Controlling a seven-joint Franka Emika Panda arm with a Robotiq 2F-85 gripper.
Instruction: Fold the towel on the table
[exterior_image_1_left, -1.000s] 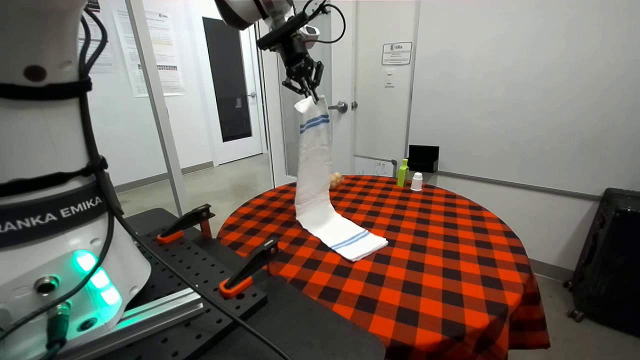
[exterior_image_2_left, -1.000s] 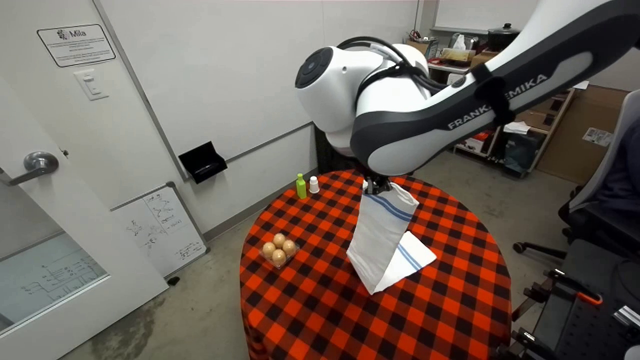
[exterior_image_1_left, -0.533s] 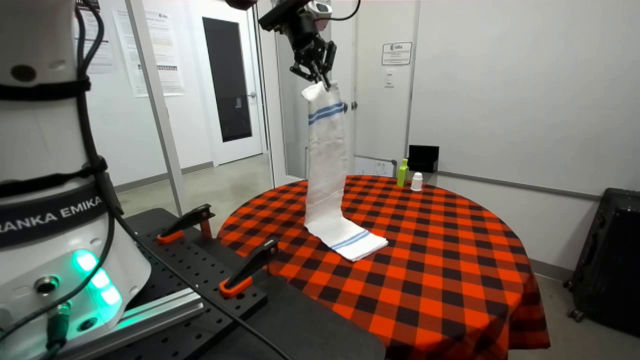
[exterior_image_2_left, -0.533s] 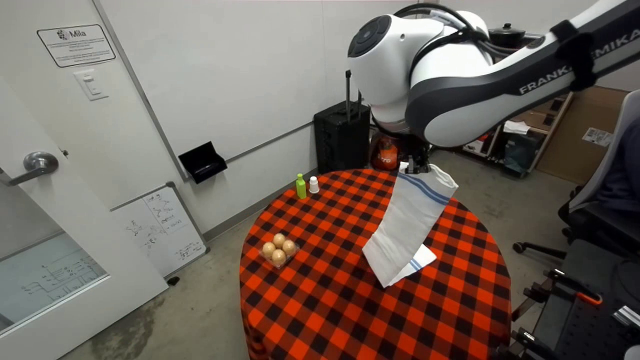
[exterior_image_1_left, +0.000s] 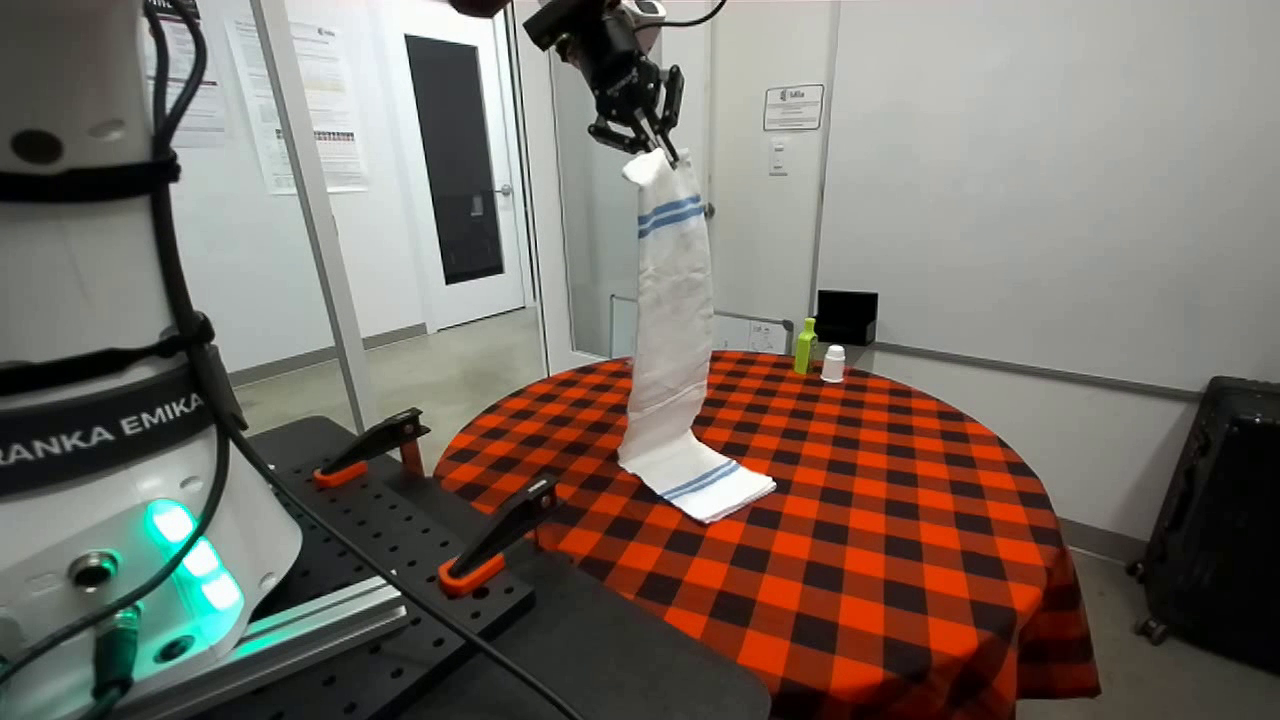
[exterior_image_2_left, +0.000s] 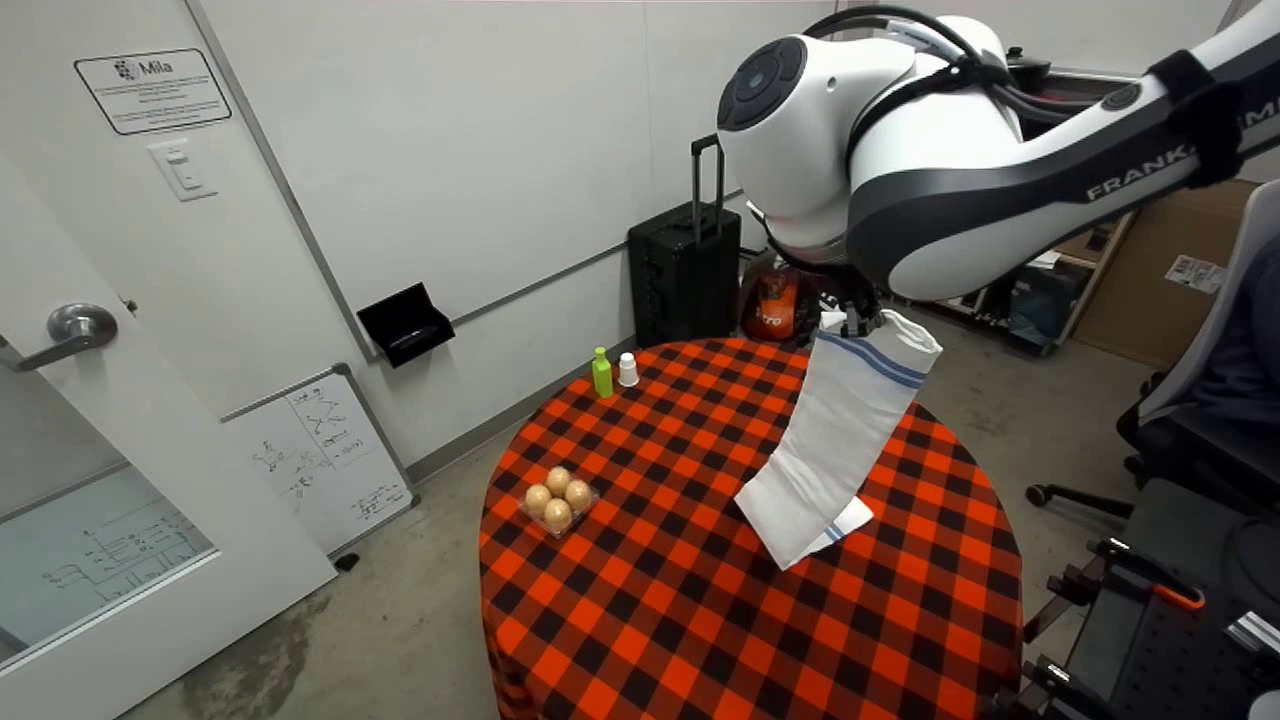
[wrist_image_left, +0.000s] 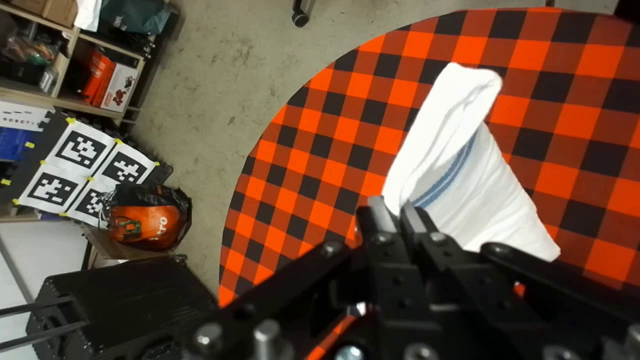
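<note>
Clamping towel (exterior_image_1_left: 675, 290) in gripper (wrist_image_left: 394, 209) jaws by one striped end, upper center of frame in an exterior view. Hanging from there down to table (exterior_image_1_left: 880, 560), lying on it at other striped end. In an exterior view, lower center-left: four brown eggs (exterior_image_2_left: 557, 514) in clear tray (exterior_image_2_left: 593, 496). Mid-frame, upright: green bottle (exterior_image_2_left: 602, 373) just beside white bottle (exterior_image_2_left: 628, 370); can't tell contents.

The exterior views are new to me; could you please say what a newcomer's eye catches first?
The eye would probably fall first on the round table, draped in red-and-black buffalo check in both exterior views. Over it hangs the white, blue-striped towel, its upper end held in the gripper, its lower end on the table. Next, in an exterior view, come four brown eggs near the table's edge.
</note>
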